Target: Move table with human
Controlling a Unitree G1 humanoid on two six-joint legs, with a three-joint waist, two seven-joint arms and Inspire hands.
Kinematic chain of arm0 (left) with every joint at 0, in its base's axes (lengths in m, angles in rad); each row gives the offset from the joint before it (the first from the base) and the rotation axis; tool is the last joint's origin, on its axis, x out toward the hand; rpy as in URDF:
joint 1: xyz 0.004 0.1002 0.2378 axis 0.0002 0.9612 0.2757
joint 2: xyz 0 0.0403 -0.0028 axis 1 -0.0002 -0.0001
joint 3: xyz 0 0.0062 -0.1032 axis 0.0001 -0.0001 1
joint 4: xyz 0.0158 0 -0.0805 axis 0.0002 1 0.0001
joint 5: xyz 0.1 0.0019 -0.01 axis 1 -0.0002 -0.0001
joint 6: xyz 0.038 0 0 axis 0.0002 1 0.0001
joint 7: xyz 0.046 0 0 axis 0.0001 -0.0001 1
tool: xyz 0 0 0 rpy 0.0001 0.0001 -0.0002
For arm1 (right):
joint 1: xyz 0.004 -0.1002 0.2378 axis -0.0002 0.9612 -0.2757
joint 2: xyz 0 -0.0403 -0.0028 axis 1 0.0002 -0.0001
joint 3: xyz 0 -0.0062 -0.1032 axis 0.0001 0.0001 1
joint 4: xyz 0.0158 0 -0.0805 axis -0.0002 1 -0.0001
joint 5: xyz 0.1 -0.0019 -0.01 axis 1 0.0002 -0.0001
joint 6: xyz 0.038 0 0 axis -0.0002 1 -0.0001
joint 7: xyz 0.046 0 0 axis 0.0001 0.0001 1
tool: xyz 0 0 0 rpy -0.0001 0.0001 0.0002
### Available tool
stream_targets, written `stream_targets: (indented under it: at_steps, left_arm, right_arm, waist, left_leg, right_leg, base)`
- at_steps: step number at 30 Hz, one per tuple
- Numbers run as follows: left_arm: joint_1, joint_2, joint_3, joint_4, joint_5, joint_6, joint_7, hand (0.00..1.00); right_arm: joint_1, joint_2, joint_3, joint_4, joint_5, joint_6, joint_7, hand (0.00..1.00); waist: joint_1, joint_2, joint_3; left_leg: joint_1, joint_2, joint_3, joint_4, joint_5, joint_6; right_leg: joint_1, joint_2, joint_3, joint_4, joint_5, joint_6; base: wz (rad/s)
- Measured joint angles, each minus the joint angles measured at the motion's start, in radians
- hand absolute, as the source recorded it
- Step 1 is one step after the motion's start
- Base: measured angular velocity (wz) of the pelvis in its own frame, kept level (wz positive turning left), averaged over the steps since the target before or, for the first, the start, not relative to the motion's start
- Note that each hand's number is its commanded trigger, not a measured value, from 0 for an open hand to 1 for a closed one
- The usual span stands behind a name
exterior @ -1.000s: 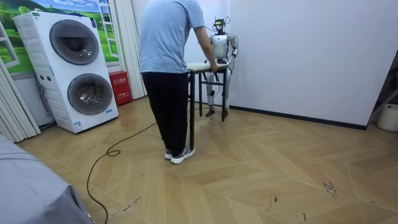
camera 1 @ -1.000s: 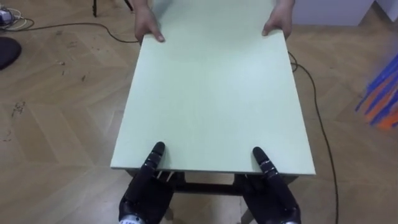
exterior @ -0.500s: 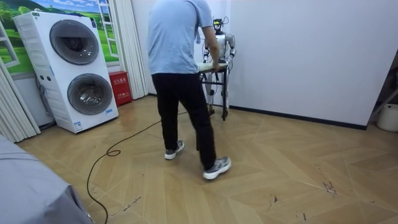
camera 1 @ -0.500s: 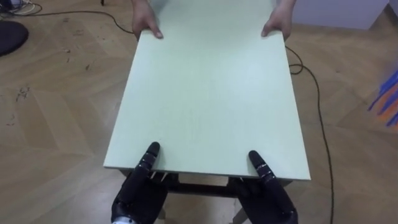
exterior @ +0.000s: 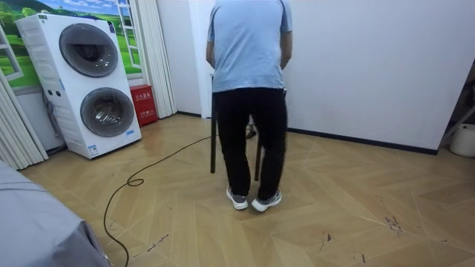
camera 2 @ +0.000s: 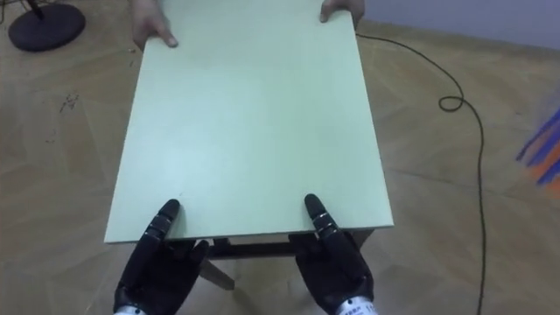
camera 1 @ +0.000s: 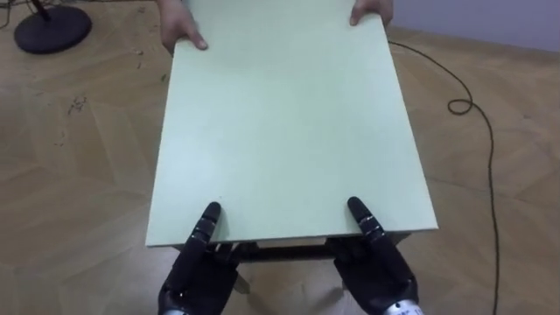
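Table [camera 1: 289, 131], one, pale green top, running from six o'clock up to twelve above the parquet floor [camera 1: 70, 175]. Near edge taken by two robot hands: left hand [camera 1: 197, 271] at seven o'clock, right hand [camera 1: 378, 267] at five, each with thumb flat on top and the other fingers tucked beneath, clamping the board. Far edge held by two person's hands [camera 1: 179, 33], at eleven and one. One person [exterior: 249, 81], back to the room camera. One dark cable [camera 1: 491, 188] trailing at three. Two stacked washers [exterior: 87, 81] at nine.

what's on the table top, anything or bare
Bare: the table top holds nothing; left hand, right hand and a person's hands are at its ends.
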Motion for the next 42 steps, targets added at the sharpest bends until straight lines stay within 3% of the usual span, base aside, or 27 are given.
stream_targets:
  at_steps: [3, 5, 9, 11, 15, 19, 23, 29, 32, 35, 38, 39, 42]
  left_arm:
    - [0.003, -0.006, -0.004, 0.0, 0.0, -0.002, 0.0, 1.0]
    - [0.006, -0.006, -0.007, 0.0, -0.003, -0.005, -0.003, 1.0]
    - [0.006, -0.007, -0.012, 0.0, -0.014, -0.006, -0.003, 1.0]
    - [0.006, -0.007, -0.011, 0.001, -0.02, -0.005, -0.003, 1.0]
    - [0.006, -0.016, -0.016, 0.001, -0.021, -0.003, -0.003, 1.0]
    - [0.007, -0.021, -0.034, 0.001, -0.029, -0.001, 0.0, 1.0]
    - [0.007, -0.021, -0.031, 0.001, -0.036, -0.005, 0.0, 1.0]
    - [0.008, -0.031, -0.03, 0.002, -0.039, -0.015, 0.005, 1.0]
    - [0.009, -0.03, -0.024, 0.002, -0.039, -0.017, 0.009, 1.0]
    - [0.011, -0.028, -0.025, 0.002, -0.038, -0.024, 0.009, 1.0]
    - [0.008, -0.02, -0.03, -0.003, -0.027, -0.038, 0.009, 1.0]
    - [0.006, -0.011, -0.034, -0.003, -0.027, -0.038, 0.01, 1.0]
    - [0.006, -0.001, -0.032, -0.003, -0.015, -0.04, 0.01, 1.0]
  right_arm:
    - [-0.003, -0.001, 0.0, 0.0, -0.001, 0.001, 0.0, 1.0]
    - [-0.003, -0.002, 0.0, 0.0, -0.003, 0.003, 0.0, 1.0]
    - [-0.001, -0.004, -0.007, 0.0, -0.003, 0.0, -0.003, 1.0]
    - [-0.003, 0.001, -0.012, 0.0, -0.021, 0.0, -0.013, 1.0]
    - [-0.009, 0.001, -0.025, 0.0, -0.033, 0.0, -0.017, 1.0]
    - [-0.006, -0.016, -0.033, -0.016, -0.036, 0.0, -0.021, 1.0]
    - [-0.016, -0.016, -0.029, -0.017, -0.042, 0.0, -0.027, 1.0]
    - [-0.039, -0.018, -0.013, -0.016, -0.039, 0.001, -0.042, 1.0]
    - [-0.04, -0.011, -0.006, -0.016, -0.041, 0.001, -0.051, 1.0]
    - [-0.029, 0.004, -0.009, -0.017, -0.041, -0.001, -0.052, 1.0]
    - [-0.017, 0.012, -0.015, -0.023, -0.04, -0.001, -0.052, 1.0]
    - [-0.01, 0.013, -0.015, -0.023, -0.038, -0.001, -0.052, 1.0]
    - [0.002, 0.013, -0.012, -0.022, -0.038, -0.001, -0.053, 1.0]
  waist:
    - [-0.001, 0.0, -0.0002]
    - [-0.002, 0.001, -0.001]
    - [-0.023, 0.007, -0.0017]
    - [-0.028, 0.013, -0.0026]
    - [-0.043, 0.045, -0.0018]
    - [-0.042, 0.069, -0.0068]
    - [-0.031, 0.069, -0.0073]
    - [-0.003, 0.064, -0.0053]
    - [0.002, 0.056, -0.0024]
    - [-0.011, 0.051, -0.0021]
    - [-0.06, 0.043, -0.0033]
    - [-0.079, 0.039, -0.0031]
    - [-0.083, 0.034, -0.002]
  left_leg:
    - [-0.016, -0.008, -0.04, 0.012, 0.0, -0.001]
    - [-0.03, -0.007, -0.029, 0.033, 0.0, -0.001]
    - [-0.065, 0.024, 0.094, 0.075, 0.004, 0.006]
    - [-0.063, 0.023, 0.108, 0.077, 0.006, 0.009]
    - [-0.065, 0.044, 0.183, 0.085, 0.011, 0.015]
    - [-0.064, 0.026, 0.182, 0.057, 0.027, 0.023]
    - [-0.067, 0.016, 0.177, 0.048, 0.032, 0.025]
    - [-0.062, 0.0, 0.177, 0.034, 0.039, 0.042]
    - [-0.063, -0.018, 0.152, 0.031, 0.046, 0.055]
    - [-0.073, -0.049, 0.092, 0.038, 0.046, 0.065]
    - [-0.101, -0.1, 0.006, 0.064, 0.055, 0.083]
    - [-0.101, -0.123, -0.024, 0.069, 0.061, 0.093]
    - [-0.102, -0.161, -0.073, 0.08, 0.061, 0.101]
  right_leg:
    - [0.011, -0.006, -0.038, 0.001, -0.012, 0.002]
    - [0.012, -0.009, -0.064, 0.001, -0.017, 0.003]
    - [0.031, -0.012, -0.085, 0.018, -0.053, 0.006]
    - [0.039, -0.019, -0.102, 0.018, -0.072, 0.017]
    - [0.079, -0.027, -0.169, 0.018, -0.081, 0.011]
    - [0.077, -0.038, -0.208, 0.022, -0.089, 0.02]
    - [0.081, -0.043, -0.207, 0.027, -0.092, 0.025]
    - [0.079, -0.075, -0.207, 0.07, -0.101, 0.04]
    - [0.09, -0.09, -0.232, 0.077, -0.104, 0.051]
    - [0.104, -0.104, -0.232, 0.094, -0.12, 0.069]
    - [0.108, -0.102, -0.172, 0.112, -0.151, 0.083]
    - [0.107, -0.101, -0.121, 0.125, -0.167, 0.09]
    - [0.106, -0.099, -0.025, 0.143, -0.186, 0.101]
  base:
    - [0.4]
    - [0.5]
    - [0.67]
    - [0.51]
    - [0.51]
    - [0.34]
    - [0.22]
    - [0.12]
    - [0.31]
    - [0.55]
    - [1.04]
    - [0.84]
    - [0.59]
